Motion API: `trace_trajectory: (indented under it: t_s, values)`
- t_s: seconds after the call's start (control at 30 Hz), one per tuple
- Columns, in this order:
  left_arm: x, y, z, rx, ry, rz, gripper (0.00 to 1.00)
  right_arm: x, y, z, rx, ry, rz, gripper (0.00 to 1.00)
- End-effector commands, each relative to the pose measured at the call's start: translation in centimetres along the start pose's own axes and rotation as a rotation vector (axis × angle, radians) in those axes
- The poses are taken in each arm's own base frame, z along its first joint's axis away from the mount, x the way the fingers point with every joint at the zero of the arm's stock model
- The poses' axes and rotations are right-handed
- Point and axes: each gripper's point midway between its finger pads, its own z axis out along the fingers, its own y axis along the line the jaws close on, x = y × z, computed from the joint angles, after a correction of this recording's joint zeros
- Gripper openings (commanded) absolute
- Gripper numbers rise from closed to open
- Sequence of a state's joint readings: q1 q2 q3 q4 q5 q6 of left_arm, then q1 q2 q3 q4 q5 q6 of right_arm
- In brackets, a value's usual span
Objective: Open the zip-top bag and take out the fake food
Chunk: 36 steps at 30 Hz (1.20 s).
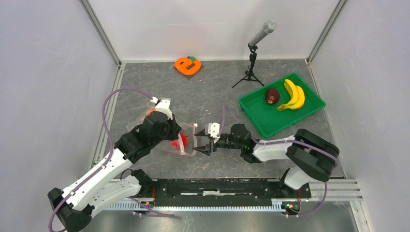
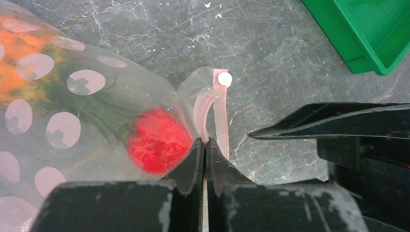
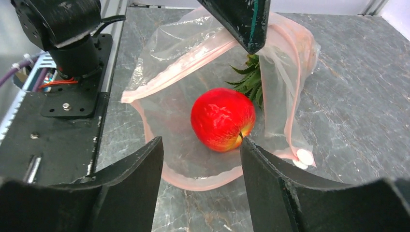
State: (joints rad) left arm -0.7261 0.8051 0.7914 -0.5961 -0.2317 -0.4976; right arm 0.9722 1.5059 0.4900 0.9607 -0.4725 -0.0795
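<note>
The zip-top bag point(image 1: 186, 145) lies at the table's centre-left with its mouth held open toward the right. My left gripper point(image 2: 205, 143) is shut on the bag's pink zip strip point(image 2: 212, 108). The red apple point(image 3: 223, 119) sits just inside the open mouth; it also shows in the left wrist view point(image 2: 159, 140). The orange pineapple point(image 2: 21, 67) lies deeper in, its green leaves point(image 3: 250, 79) behind the apple. My right gripper point(image 3: 201, 145) is open at the mouth, just short of the apple. The banana bunch point(image 1: 293, 95) and the maroon fruit point(image 1: 272, 95) lie in the green tray point(image 1: 261, 118).
An orange "e"-shaped object point(image 1: 187, 65) sits at the back of the table. A microphone on a small tripod point(image 1: 252, 55) stands at the back centre, left of the tray. White walls close in the left, back and right sides.
</note>
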Motion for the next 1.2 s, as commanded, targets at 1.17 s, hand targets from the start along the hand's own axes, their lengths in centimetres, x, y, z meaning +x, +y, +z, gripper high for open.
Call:
trace_trajectory:
  t_s: [1.17]
  values:
    - [0.3,-4.0,-0.9,0.219,0.026,-0.035,0.02,6.1,-0.1,8.9,-0.125,0.025,-0.278,0.82]
